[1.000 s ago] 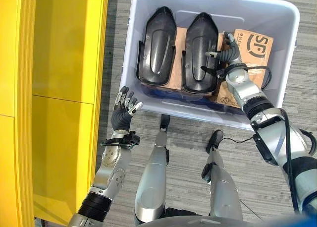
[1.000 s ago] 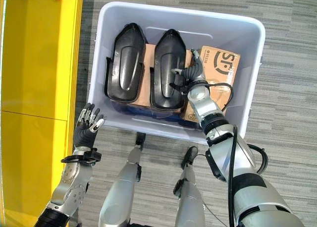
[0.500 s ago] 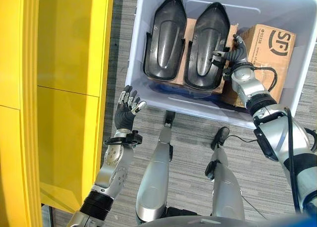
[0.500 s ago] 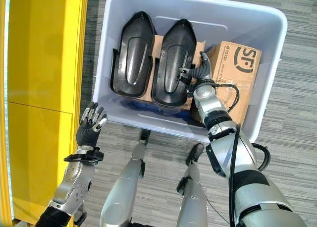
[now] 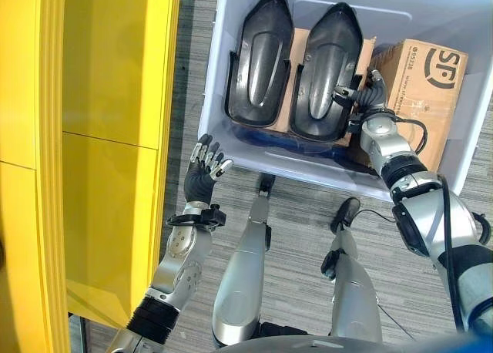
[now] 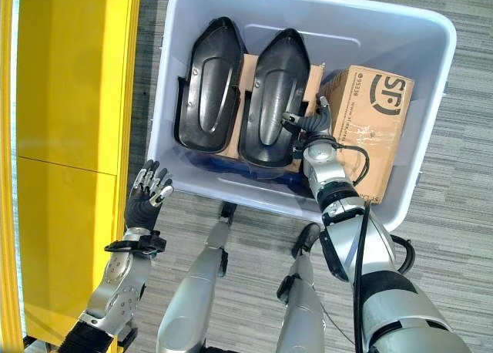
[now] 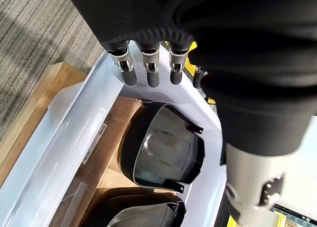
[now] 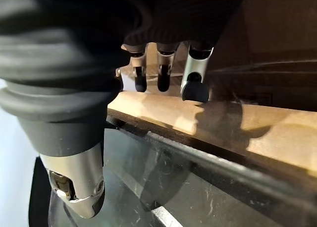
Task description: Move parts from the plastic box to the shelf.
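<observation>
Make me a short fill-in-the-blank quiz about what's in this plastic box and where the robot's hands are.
The plastic box holds ___ black parts side by side.
The right hand reaches between a black part and the ___ box.
The left hand is ___ the plastic box, beside the yellow shelf.

Missing words: two; cardboard; outside

Light: bright, even, from overhead.
Glare: soft sheen on the black parts [image 5: 259, 56].
Shadow: right hand [image 8: 194, 76] casts a shadow on the cardboard [image 8: 247, 133]; right wrist view dim.
</observation>
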